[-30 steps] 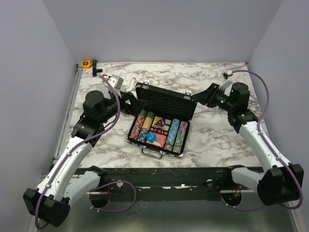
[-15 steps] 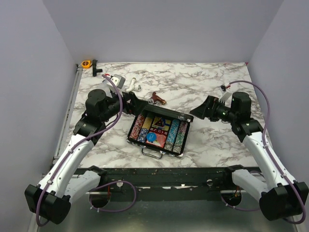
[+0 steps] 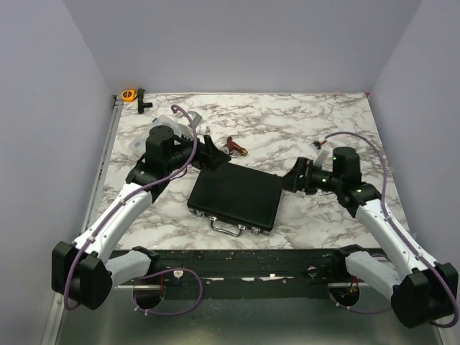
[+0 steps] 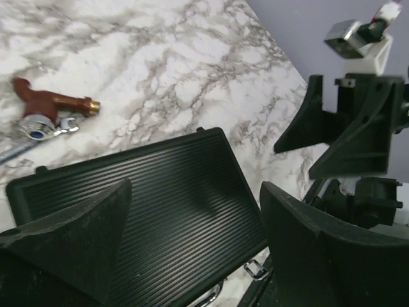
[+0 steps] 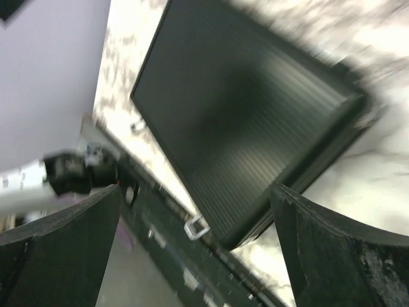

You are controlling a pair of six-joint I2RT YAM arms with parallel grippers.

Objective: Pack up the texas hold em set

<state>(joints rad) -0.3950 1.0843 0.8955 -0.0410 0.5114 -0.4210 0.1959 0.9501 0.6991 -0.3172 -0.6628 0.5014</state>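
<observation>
Nearest me, the case (image 3: 235,198) lies flat on the table (image 3: 309,129) with its lid down and its handle (image 3: 231,228) facing the arm bases. If the chips are inside, I judge it heavy for its size, with a stiff shell and a ribbed lid that gives fingers little to bite on. I would take it by the handle or pinch across a thin edge, not the broad lid. Pressing down on the lid near the front edge looks safe, since the shell should not give.

The right tool (image 3: 296,176) hangs just off the case's far right corner, spread wide and holding nothing. The left tool (image 3: 208,152) hovers over the far left corner, also wide and empty.

Only the top view gives the whole layout and the handle. The left wrist view adds the lid's ribbing, a latch (image 4: 255,271) on the front edge, and a brown tap (image 4: 51,105) on the table beyond the case. The right wrist view is blurred. It shows the lid and one latch, but I cannot tell whether any latch is fastened. Farthest off, a tape measure (image 3: 129,94) sits at the far left corner.
</observation>
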